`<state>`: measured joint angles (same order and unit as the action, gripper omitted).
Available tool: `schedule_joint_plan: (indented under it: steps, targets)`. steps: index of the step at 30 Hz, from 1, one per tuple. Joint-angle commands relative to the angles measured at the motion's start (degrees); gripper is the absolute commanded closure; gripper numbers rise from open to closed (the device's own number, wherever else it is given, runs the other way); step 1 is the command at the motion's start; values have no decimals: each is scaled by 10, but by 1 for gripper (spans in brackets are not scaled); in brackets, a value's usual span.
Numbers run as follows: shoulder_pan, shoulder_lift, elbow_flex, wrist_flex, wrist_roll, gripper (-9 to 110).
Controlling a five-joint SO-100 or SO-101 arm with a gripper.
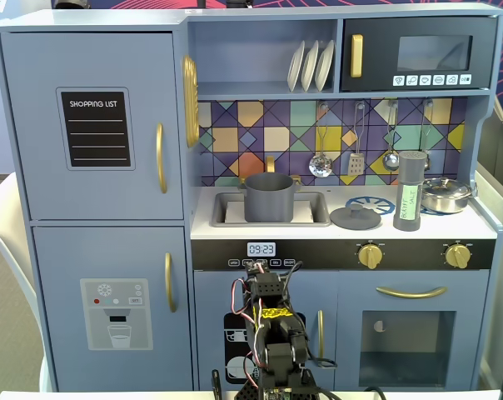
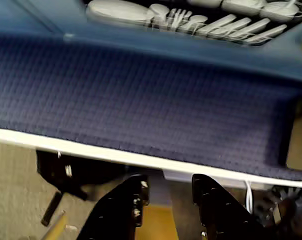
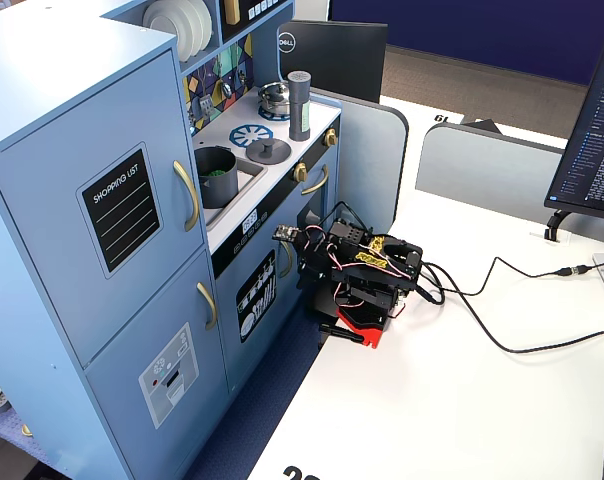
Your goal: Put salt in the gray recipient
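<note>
The salt shaker [image 1: 410, 190], tall and gray with a pale green label, stands upright on the toy kitchen's counter at the right, next to the stove ring; it also shows in a fixed view [image 3: 299, 105]. The gray pot [image 1: 269, 197] sits in the sink [image 1: 316, 218], and in a fixed view [image 3: 217, 177] something green shows inside it. My arm [image 1: 272, 333] is folded low on the white table in front of the kitchen, far below both. My gripper [image 2: 168, 182] points down past the table edge; its jaws stand a little apart and hold nothing. It also shows in a fixed view [image 3: 354, 328].
A flat gray lid with a knob [image 1: 356, 217] lies between sink and shaker. A shiny steel lidded pan [image 1: 445, 194] stands right of the shaker. Utensils hang on the tiled back wall [image 1: 356, 154]. Cables [image 3: 502, 330] and a monitor [image 3: 594, 120] are on the table.
</note>
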<state>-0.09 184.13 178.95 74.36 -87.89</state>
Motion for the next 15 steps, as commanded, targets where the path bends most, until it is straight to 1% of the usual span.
schedule_joint_plan:
  steps: [1,15]
  targets:
    - [4,4,-4,17,1,97]
    - [13,4,-4,17,-1,96]
